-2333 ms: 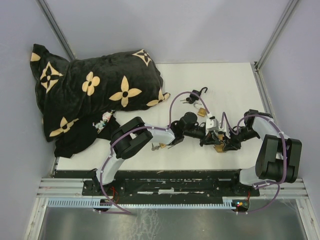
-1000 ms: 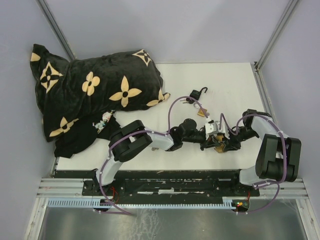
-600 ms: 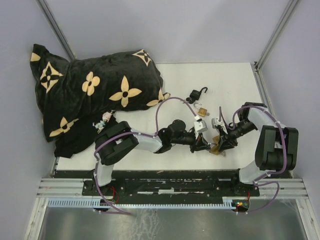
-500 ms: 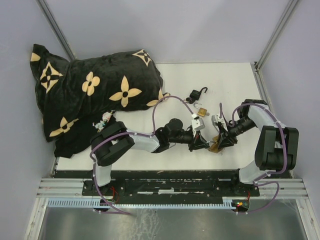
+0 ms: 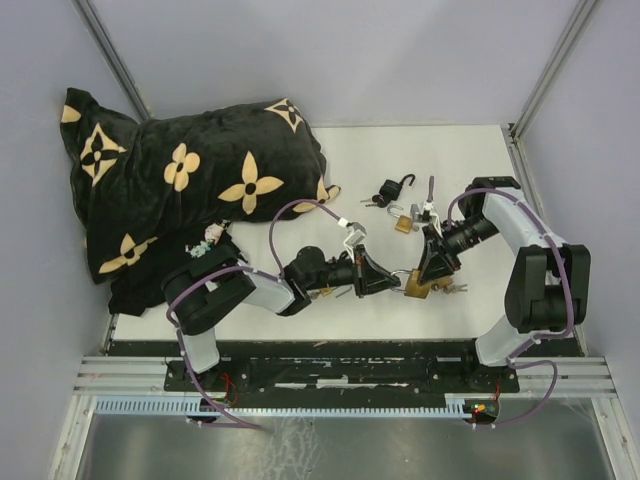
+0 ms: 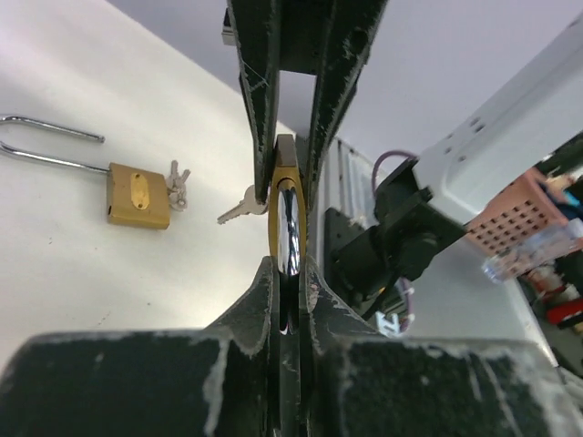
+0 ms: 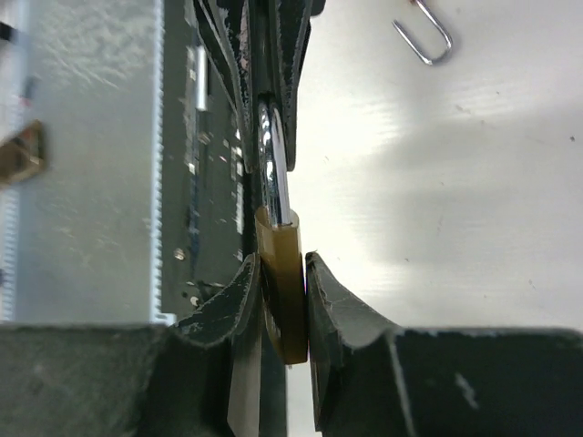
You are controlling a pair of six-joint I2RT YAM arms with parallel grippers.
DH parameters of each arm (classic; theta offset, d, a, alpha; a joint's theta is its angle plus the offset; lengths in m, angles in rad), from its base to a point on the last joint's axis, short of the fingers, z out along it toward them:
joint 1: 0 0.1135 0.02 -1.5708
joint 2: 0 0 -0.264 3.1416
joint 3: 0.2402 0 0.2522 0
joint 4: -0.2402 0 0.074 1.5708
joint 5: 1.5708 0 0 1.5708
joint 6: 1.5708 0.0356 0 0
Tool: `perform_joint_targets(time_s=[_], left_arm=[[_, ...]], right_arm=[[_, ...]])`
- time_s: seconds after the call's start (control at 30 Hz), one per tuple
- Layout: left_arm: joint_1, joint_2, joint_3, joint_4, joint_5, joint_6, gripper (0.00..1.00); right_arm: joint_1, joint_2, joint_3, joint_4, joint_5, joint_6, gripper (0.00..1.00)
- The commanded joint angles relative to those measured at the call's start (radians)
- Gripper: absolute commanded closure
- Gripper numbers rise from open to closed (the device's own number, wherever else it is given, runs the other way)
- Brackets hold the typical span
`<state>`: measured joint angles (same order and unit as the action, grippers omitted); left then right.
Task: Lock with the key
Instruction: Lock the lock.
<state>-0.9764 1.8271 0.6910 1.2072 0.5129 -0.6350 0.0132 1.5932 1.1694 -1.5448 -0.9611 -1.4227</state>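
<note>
White counter [image 5: 470, 170] carries everything; at its far left a black plush cushion [image 5: 190, 170] with gold flowers lies heaped, well apart from the work; the left arm [image 5: 300, 275] reaches rightward and the right arm [image 5: 510, 215] bends back inward, so the two meet at the near middle. Between them is the brass padlock [image 5: 417, 290], its long axis running left to right along the line that joins them; the left jaws are clamped on the chrome shackle [image 6: 289, 228], the right jaws pinched on the flanks of the brass body [image 7: 281, 269]; each end is held and neither arm is free. Behind them, near the right wrist, sit a black padlock [image 5: 392, 190] and a spare brass padlock [image 5: 404, 223] with its own keys, both apart from the held one. Smallest, the key bunch [image 5: 452, 288] lies just beyond the body's base, on the right arm's side; it seems loose on the counter, though the views are too cramped to say whether it touches the lock. I judge that the keyway faces that way, away from the left jaws; the right arm is the nearer to fetch the key, but it would first have to let go, and its fingers crowd that end of the body.
</note>
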Motion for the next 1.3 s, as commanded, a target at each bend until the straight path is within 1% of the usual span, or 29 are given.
perform_joint_targets(time_s=[0.0, 0.03, 0.1, 0.17, 0.37, 0.53, 0.63, 0.7, 0.73, 0.77, 0.8, 0.83, 0.87, 0.9, 0.93, 0.97, 1.0, 1.07, 1.13, 1.2, 1.27], left_arm=[[-0.024, -0.094, -0.063, 0.226, 0.038, -0.243, 0.97], [-0.020, -0.109, -0.073, 0.230, 0.022, -0.256, 0.97], [-0.010, -0.148, -0.089, 0.230, -0.005, -0.277, 0.97], [0.005, -0.184, -0.108, 0.230, -0.029, -0.297, 0.97], [0.041, -0.252, -0.142, 0.280, -0.043, -0.362, 0.97], [0.064, -0.264, -0.136, 0.352, 0.005, -0.399, 0.97], [0.085, -0.302, -0.138, 0.322, 0.048, -0.378, 0.97], [0.101, -0.348, -0.147, 0.239, 0.075, -0.332, 0.97], [0.111, -0.378, -0.151, 0.192, 0.088, -0.302, 0.97], [0.119, -0.409, -0.154, 0.134, 0.097, -0.271, 0.97], [0.126, -0.435, -0.155, 0.082, 0.106, -0.241, 0.97], [0.132, -0.464, -0.154, 0.019, 0.111, -0.208, 0.97], [0.137, -0.489, -0.149, -0.040, 0.116, -0.173, 0.97], [0.140, -0.516, -0.147, -0.095, 0.121, -0.148, 0.97], [0.143, -0.532, -0.145, -0.117, 0.123, -0.134, 0.97], [0.148, -0.545, -0.148, -0.125, 0.124, -0.131, 0.97], [0.154, -0.555, -0.151, -0.124, 0.127, -0.134, 0.97], [0.168, -0.570, -0.155, -0.119, 0.132, -0.149, 0.97], [0.183, -0.581, -0.156, -0.098, 0.149, -0.167, 0.97], [0.203, -0.590, -0.152, -0.080, 0.168, -0.194, 0.97], [0.221, -0.602, -0.151, -0.061, 0.178, -0.217, 0.97]], right_arm=[[0.006, 0.098, 0.194, -0.143, -0.246, -0.033, 0.73], [0.012, 0.126, 0.226, -0.204, -0.272, -0.034, 0.71], [0.025, 0.161, 0.269, -0.216, -0.311, 0.042, 0.68], [0.040, 0.166, 0.283, -0.215, -0.332, 0.065, 0.62], [0.055, 0.114, 0.276, -0.216, -0.412, 0.110, 0.46], [0.064, 0.060, 0.255, -0.216, -0.453, 0.089, 0.34], [0.063, 0.032, 0.269, -0.216, -0.450, 0.085, 0.27], [0.064, -0.007, 0.295, -0.214, -0.429, 0.079, 0.24], [0.062, -0.030, 0.311, -0.214, -0.410, 0.073, 0.18], [0.063, -0.055, 0.338, -0.192, -0.383, 0.107, 0.02], [0.059, -0.083, 0.347, -0.125, -0.356, 0.213, 0.01], [0.055, -0.127, 0.339, 0.000, -0.322, 0.362, 0.01], [0.055, -0.186, 0.298, 0.168, -0.264, 0.558, 0.01], [0.056, -0.258, 0.235, 0.408, -0.184, 0.780, 0.01], [0.058, -0.334, 0.152, 0.646, -0.083, 0.959, 0.01], [0.057, -0.397, 0.091, 0.842, 0.002, 1.059, 0.01], [0.058, -0.427, 0.082, 0.878, 0.055, 1.094, 0.01], [0.057, -0.399, 0.133, 0.825, 0.037, 1.122, 0.01], [0.057, -0.363, 0.143, 0.798, -0.094, 1.145, 0.01], [0.057, -0.377, 0.102, 0.826, -0.199, 1.149, 0.01], [0.058, -0.424, 0.042, 0.892, -0.231, 1.184, 0.01]])
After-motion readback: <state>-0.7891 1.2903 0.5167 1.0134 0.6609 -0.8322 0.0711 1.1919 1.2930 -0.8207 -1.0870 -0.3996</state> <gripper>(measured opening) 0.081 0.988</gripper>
